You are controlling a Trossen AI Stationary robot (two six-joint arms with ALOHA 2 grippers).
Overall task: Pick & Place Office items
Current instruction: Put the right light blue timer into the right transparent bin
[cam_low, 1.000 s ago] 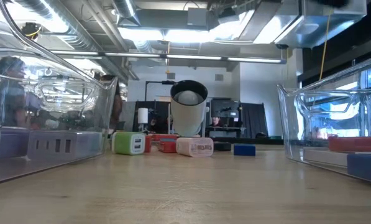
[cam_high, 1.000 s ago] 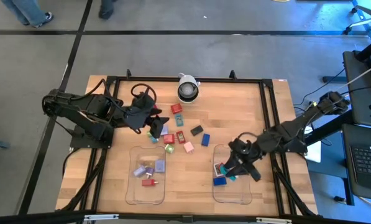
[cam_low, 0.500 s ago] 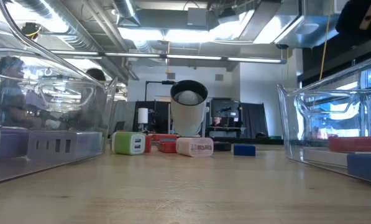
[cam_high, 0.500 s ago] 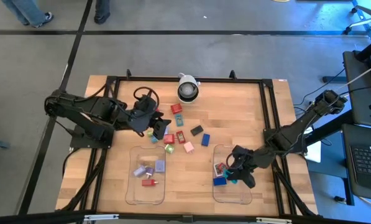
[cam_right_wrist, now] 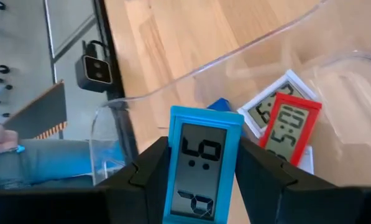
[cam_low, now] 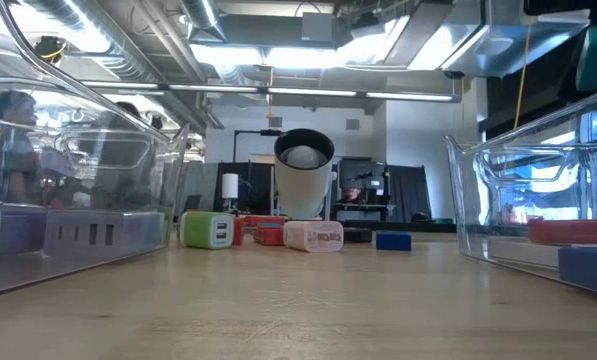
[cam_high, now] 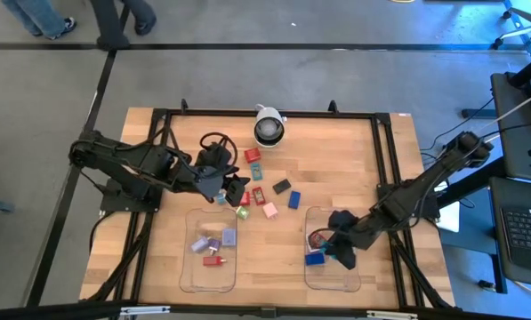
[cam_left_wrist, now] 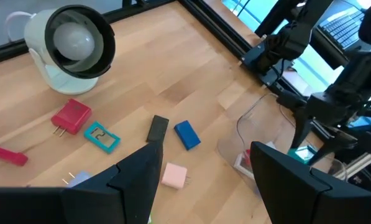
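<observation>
We see the wooden table (cam_high: 372,151) carrying two clear trays. Over the right tray (cam_high: 332,277), near the table's front edge, our right gripper (cam_right_wrist: 201,171) clamps a teal clock (cam_right_wrist: 199,163) upright, just above the red clock (cam_right_wrist: 289,126) lying inside; room beneath looks sufficient. Our left gripper (cam_left_wrist: 201,180) hovers, fingers apart, at the table's middle over the loose office items (cam_high: 267,197).

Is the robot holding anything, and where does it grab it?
The right gripper holds a small blue clock by its two side edges. The left gripper holds nothing.
</observation>
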